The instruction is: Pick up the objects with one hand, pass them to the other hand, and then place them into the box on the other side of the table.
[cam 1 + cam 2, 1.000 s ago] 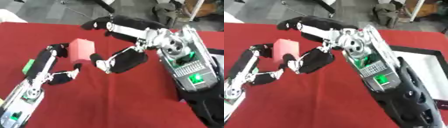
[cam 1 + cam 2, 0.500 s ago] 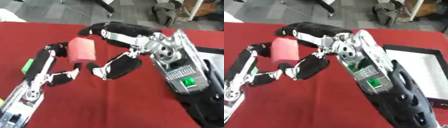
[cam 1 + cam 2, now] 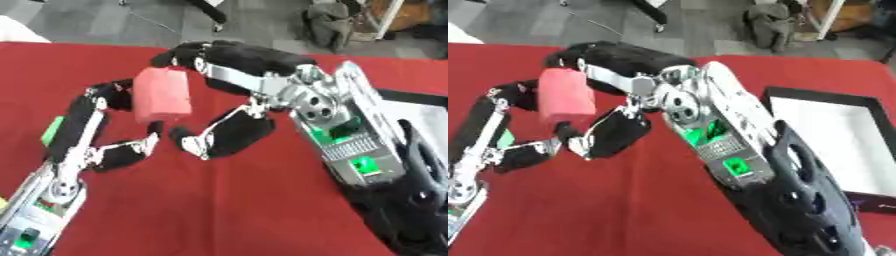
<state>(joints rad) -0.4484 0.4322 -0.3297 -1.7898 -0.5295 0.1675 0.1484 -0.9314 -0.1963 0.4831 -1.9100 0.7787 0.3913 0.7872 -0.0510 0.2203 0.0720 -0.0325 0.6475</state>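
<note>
While both arms meet over the red tabletop [image 3: 219, 215], a pink block [image 3: 162, 95] sits up in the air btwn them, nearer the tabletop's left edge. Left robot hand [image 3: 109, 125]: fingers curled round the block from left, thumb under its lower end. Right robot hand [image 3: 229, 100]: fingers arched over block's top and far side, thumb curled just below and right of it; contact w/ block can't be confirmed. Box [image 3: 842, 135], black rim, white inside, lies at tabletop's right edge. Green item [image 3: 52, 131] on tabletop beside left arm, partly hidden.
</note>
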